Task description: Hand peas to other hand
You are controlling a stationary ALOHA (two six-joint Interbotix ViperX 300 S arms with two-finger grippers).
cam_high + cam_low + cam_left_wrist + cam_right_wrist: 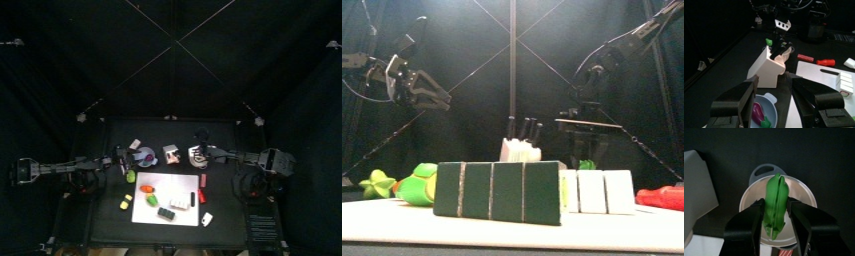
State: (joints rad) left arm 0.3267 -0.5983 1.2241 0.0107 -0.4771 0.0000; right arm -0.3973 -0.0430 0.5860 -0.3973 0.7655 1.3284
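Observation:
My right gripper [776, 215] is shut on the peas [775, 205], a bright green pod held upright between the jaws over a grey bowl [797, 190]. In the left wrist view the peas [769, 41] show small and far off in the right gripper [781, 37], beyond a white knife block [767, 67]. My left gripper [777, 97] is open and empty, raised on the near side of the knife block and apart from the peas. In the top view the left gripper [124, 160] and the right gripper [201, 155] flank the knife block [174, 154].
A bowl [769, 101] with a purple piece lies under the left gripper. A white cutting board [167, 190] lies in front, with a red piece [203, 183], a green piece [131, 177] and a yellow piece [124, 203] around it. A dark green block [496, 190] and white blocks [596, 190] stand at the table front.

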